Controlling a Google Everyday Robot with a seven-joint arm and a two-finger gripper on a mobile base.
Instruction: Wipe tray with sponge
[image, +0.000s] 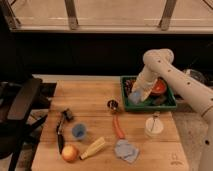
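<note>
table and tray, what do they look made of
Table: looks like wood, matte; warm tan, faintly streaky top. Tray: probably plastic; smooth, uniform green rim. The gripper is over the tray's left part, holding the blue sponge.

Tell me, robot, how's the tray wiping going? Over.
Gripper above the green tray. Blue sponge at its tip, above the tray. Red bowl in the tray, close beside it.
</note>
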